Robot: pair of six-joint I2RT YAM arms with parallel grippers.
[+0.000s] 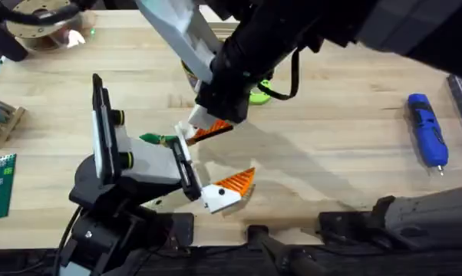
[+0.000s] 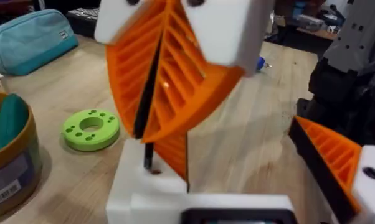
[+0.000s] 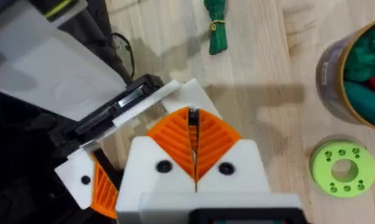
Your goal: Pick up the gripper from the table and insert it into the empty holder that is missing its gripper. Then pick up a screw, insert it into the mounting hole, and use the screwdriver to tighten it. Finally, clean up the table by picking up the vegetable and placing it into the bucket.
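My right gripper (image 1: 209, 127) reaches across the middle of the table (image 1: 331, 138) and is shut on the loose orange gripper (image 2: 173, 151). It holds that piece down against the white holder (image 2: 151, 188), the bare finger block of my left arm. In the right wrist view the shut pads (image 3: 175, 134) sit just over the holder (image 3: 178, 93). My left gripper (image 1: 204, 172) is open; its other finger carries an orange tip (image 1: 237, 182). The dark-green vegetable (image 1: 156, 139) lies beside the left arm. The blue screwdriver (image 1: 428, 132) lies far right. The bucket (image 3: 346, 68) holds toy items.
A bright green ring-shaped disc (image 1: 260, 94) lies behind the right gripper, close to the bucket (image 2: 13, 155). Small items sit along the table's left edge (image 1: 1, 115). A teal pouch (image 2: 28, 37) rests at the far side.
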